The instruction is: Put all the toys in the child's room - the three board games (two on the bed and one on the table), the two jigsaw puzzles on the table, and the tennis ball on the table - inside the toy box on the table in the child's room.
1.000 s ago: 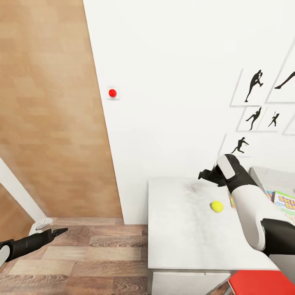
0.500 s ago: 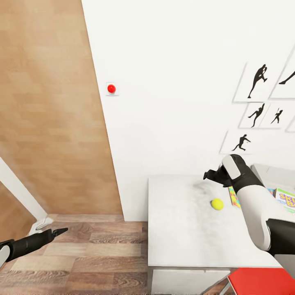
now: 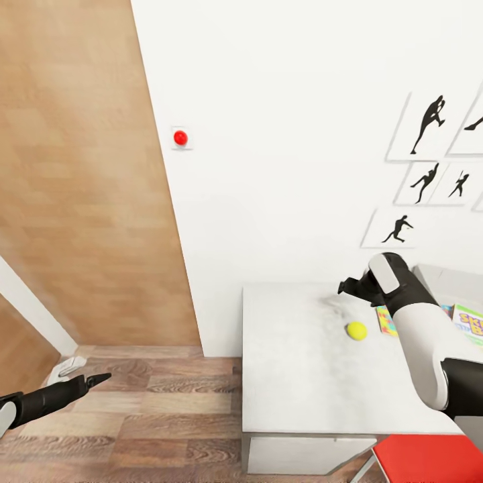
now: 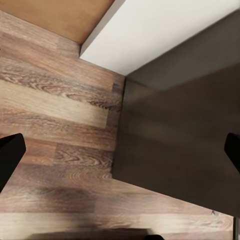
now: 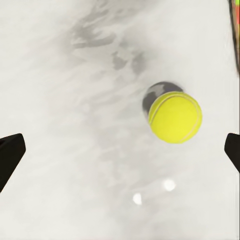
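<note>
The yellow tennis ball (image 3: 356, 330) rests on the pale speckled table (image 3: 295, 376), near its far right part. My right gripper (image 3: 344, 288) hovers above the table just behind and left of the ball, apart from it. In the right wrist view the ball (image 5: 175, 117) lies between and ahead of the open right gripper (image 5: 120, 152), nearer one fingertip (image 5: 233, 150). A strip of jigsaw puzzle (image 3: 384, 320) peeks out beside my right forearm. The grey toy box (image 3: 439, 280) and a green board game (image 3: 469, 322) show at the right edge. My left gripper (image 3: 100, 380) hangs low over the floor, open and empty.
A wooden door (image 3: 80, 188) fills the left, next to a white wall with a red button (image 3: 180, 137) and athlete pictures (image 3: 429, 121). A red seat (image 3: 422, 461) sits below the table's front right corner. Wood-plank floor (image 4: 55, 110) and a dark shaded patch (image 4: 175, 150) lie under my left gripper (image 4: 120, 152).
The camera has shifted, so the wall and pictures sit a little higher. My right gripper has moved slightly rightward, closer to the tennis ball. The left arm has kept still.
</note>
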You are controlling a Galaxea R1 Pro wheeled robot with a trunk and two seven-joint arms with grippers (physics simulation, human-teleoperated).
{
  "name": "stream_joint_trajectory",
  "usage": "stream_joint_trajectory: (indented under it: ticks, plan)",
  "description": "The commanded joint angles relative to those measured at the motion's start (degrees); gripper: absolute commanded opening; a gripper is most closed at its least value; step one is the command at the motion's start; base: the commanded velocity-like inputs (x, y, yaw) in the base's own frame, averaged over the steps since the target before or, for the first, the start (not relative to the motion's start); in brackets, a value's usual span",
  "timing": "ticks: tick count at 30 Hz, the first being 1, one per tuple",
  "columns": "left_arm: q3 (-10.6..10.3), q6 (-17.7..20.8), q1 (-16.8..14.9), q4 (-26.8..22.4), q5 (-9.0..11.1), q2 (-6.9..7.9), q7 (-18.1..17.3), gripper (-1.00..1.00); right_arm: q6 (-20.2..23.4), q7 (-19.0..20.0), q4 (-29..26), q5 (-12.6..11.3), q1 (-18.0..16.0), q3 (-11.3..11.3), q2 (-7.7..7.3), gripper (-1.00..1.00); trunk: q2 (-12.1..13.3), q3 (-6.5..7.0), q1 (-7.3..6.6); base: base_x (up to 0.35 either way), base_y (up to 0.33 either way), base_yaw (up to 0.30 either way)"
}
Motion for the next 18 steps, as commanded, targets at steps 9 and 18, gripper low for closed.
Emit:
stream_joint_trajectory:
  ticks: [9, 18]
  plan:
    - [0.1, 0.4, 0.0, 0.0, 0.2, -0.07, 0.0, 1.0, 0.1, 0.3, 0.0, -0.7, -0.2, -0.2, -2.24, 1.0, -0.1, -0.97, 0.03, 0.0, 0.0, 0.0]
    - [0.1, 0.4, 0.0, 0.0, 0.2, -0.04, 0.0, 1.0, 0.1, 1.5, 0.0, -0.7, -0.2, -0.2, -2.58, 1.0, -0.1, -1.82, 0.03, 0.0, 0.0, 0.0]
